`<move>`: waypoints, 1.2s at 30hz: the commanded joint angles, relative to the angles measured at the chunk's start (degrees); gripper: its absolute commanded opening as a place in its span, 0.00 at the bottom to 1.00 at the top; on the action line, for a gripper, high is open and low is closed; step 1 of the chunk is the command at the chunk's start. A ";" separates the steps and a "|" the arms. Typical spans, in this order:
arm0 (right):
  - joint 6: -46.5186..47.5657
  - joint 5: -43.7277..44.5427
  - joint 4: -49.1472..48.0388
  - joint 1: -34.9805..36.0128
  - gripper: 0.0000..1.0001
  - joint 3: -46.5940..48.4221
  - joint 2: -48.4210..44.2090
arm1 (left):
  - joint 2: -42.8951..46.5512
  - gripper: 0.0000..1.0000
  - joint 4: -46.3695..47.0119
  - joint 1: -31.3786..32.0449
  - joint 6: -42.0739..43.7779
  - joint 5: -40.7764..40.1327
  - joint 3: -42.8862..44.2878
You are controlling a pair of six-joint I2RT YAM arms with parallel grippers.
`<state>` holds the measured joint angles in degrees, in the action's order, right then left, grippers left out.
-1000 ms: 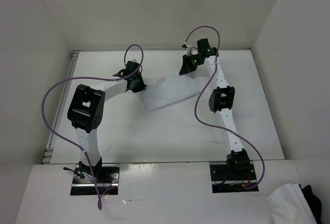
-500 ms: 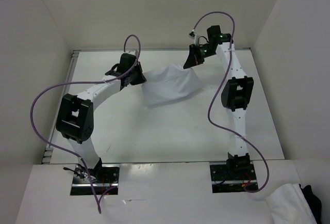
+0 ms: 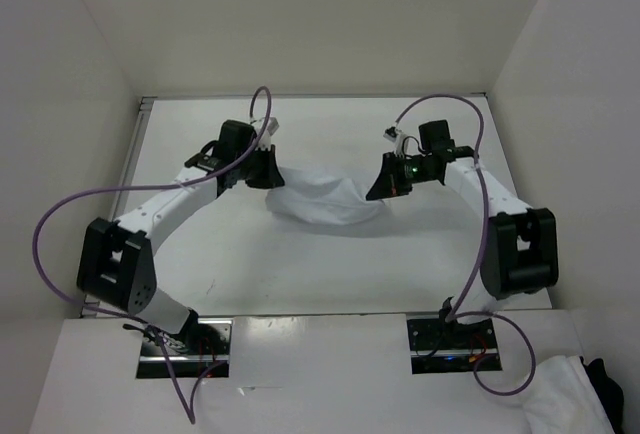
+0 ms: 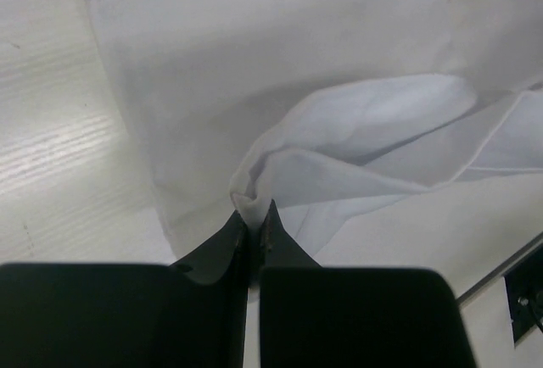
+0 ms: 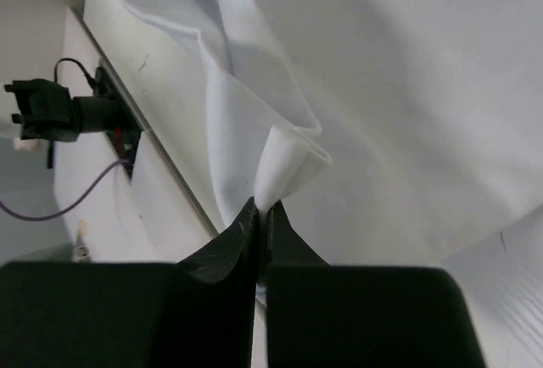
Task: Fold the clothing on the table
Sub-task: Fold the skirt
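My left gripper point(image 3: 268, 170): clamped on thin white fabric garment's point(image 3: 325, 199) left end
My right gripper point(image 3: 381, 183): clamped on its right end
Garment: slung between them over flat matte white table point(image 3: 300, 264)
Wrist views only: bunched folds at my tips

clothing point(image 3: 325, 199) over the middle of the table point(image 3: 300, 274), between left gripper point(image 3: 272, 176) and right gripper point(image 3: 376, 192)

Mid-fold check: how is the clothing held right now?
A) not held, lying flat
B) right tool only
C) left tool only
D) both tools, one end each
D: the left tool and the right tool are each shut on a pinch of the clothing, which spans between them.
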<state>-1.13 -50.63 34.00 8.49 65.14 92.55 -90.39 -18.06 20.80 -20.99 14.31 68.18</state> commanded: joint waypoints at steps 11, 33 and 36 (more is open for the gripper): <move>-4.67 15.01 -8.77 -8.58 0.00 -4.94 -12.66 | 14.38 0.03 -3.12 3.37 2.62 5.10 -8.15; -2.48 28.56 -21.61 -8.58 0.00 -8.20 -3.00 | -3.11 0.20 -0.22 5.04 -2.65 -0.59 -7.01; -1.34 30.24 -22.31 -8.58 0.00 -5.82 0.25 | -5.84 0.20 -0.22 5.04 -2.65 -1.12 -6.48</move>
<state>-5.04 -26.76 17.19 0.51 56.66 90.94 -93.91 -16.25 25.96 -23.44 16.34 60.66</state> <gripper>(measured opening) 0.027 0.195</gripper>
